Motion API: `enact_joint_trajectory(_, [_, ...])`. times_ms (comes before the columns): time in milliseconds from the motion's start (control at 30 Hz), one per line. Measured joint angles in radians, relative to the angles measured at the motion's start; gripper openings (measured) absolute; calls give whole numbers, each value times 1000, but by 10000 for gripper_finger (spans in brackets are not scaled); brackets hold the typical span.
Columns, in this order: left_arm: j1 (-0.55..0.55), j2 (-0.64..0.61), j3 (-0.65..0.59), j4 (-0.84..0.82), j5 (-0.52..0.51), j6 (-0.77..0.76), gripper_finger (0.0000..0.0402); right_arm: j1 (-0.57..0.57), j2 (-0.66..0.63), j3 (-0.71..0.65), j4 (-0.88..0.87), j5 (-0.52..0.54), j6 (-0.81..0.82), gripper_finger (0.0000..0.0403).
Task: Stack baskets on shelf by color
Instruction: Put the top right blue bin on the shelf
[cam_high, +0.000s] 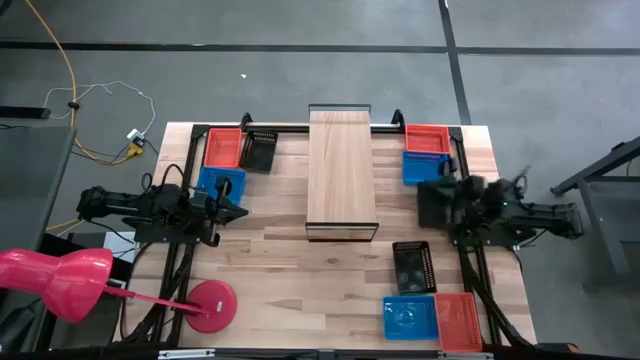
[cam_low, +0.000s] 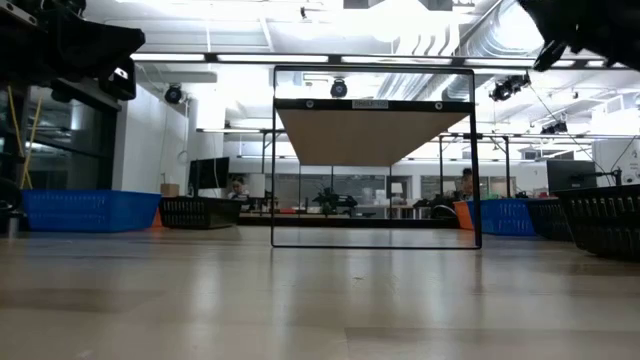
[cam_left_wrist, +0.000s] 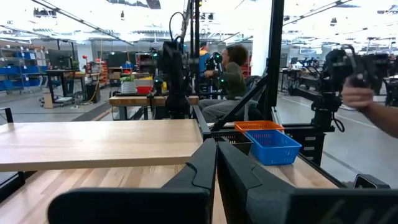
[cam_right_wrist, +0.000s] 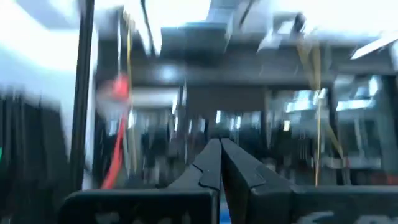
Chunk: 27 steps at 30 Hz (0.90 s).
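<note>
The shelf (cam_high: 341, 175), a light-wood board on a thin black frame, stands mid-table and also shows in the low view as the shelf (cam_low: 375, 170) and in the left wrist view as the shelf (cam_left_wrist: 99, 143). At the far left, a red basket (cam_high: 224, 147), a black basket (cam_high: 260, 150) and a blue basket (cam_high: 220, 183) sit on the tabletop. At the far right are a red basket (cam_high: 428, 137) and a blue basket (cam_high: 422, 166). Near right lie a black basket (cam_high: 413, 266), a blue basket (cam_high: 410, 318) and a red basket (cam_high: 460, 320). My left gripper (cam_high: 240, 212) (cam_left_wrist: 216, 163) hangs shut left of the shelf. My right gripper (cam_high: 428, 200) (cam_right_wrist: 219, 155) hangs shut to its right, above the table.
A pink desk lamp (cam_high: 60, 280) with a round base (cam_high: 210, 305) stands at the table's near left corner. A person (cam_left_wrist: 231, 74) sits beyond the table, and a hand (cam_left_wrist: 367, 99) shows in the room. Bare planks (cam_high: 320, 280) lie in front of the shelf.
</note>
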Motion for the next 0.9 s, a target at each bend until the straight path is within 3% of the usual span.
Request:
enact_joint_trajectory(67, [0, 0, 0, 0, 0, 0, 3, 0, 49, 42, -14, 110, 45, 1])
enact_joint_trajectory(133, [0, 0, 0, 0, 0, 0, 3, 0, 129, 113, -146, 261, 83, 6])
enact_joint_trajectory(267, [0, 0, 0, 0, 0, 0, 3, -1, 324, 318, -597, 529, 208, 42])
enact_joint_trajectory(400, [0, 0, 0, 0, 0, 0, 3, -25, 529, 487, -1014, 674, 475, 105])
enact_joint_trajectory(500, [0, 0, 0, 0, 0, 0, 3, -75, 659, 556, -1222, 679, 658, 150])
enact_joint_trajectory(633, [0, 0, 0, 0, 0, 0, 3, -154, 799, 576, -1355, 598, 846, 186])
enact_joint_trajectory(900, [0, 0, 0, 0, 0, 0, 3, -324, 979, 577, -1472, 587, 916, 195])
